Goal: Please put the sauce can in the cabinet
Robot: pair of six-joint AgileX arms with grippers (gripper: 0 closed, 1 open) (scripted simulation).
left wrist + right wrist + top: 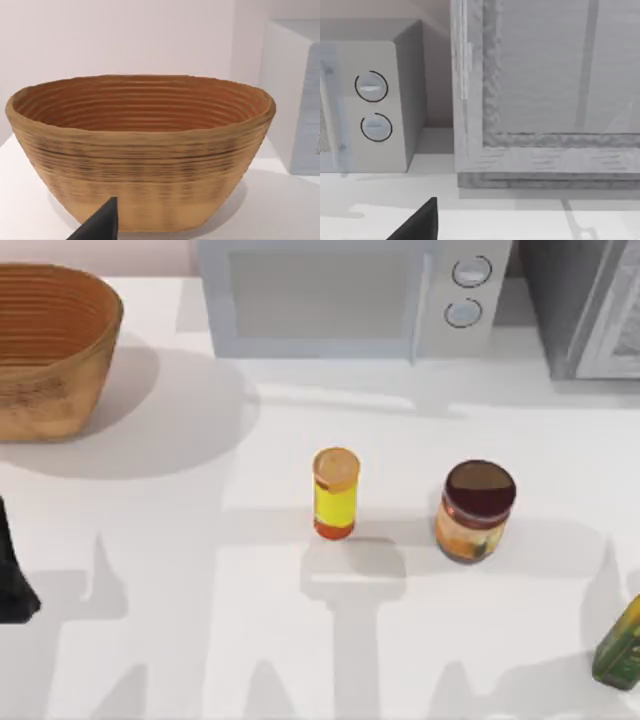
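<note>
Standing upright mid-table, the sauce can sits untouched, right of the yellow bottle. Cabinet at far right, door apparently closed (likely snag: nothing goes in until it opens). Left gripper parked at left edge; both grippers' finger states can't be told.

Ribbed woven basket on white table, dark claw tip before it.

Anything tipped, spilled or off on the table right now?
Nothing stands out. The can and the bottle stand upright mid-table, apart from each other. The basket sits upright at back left, and the cabinet door looks closed.
</note>
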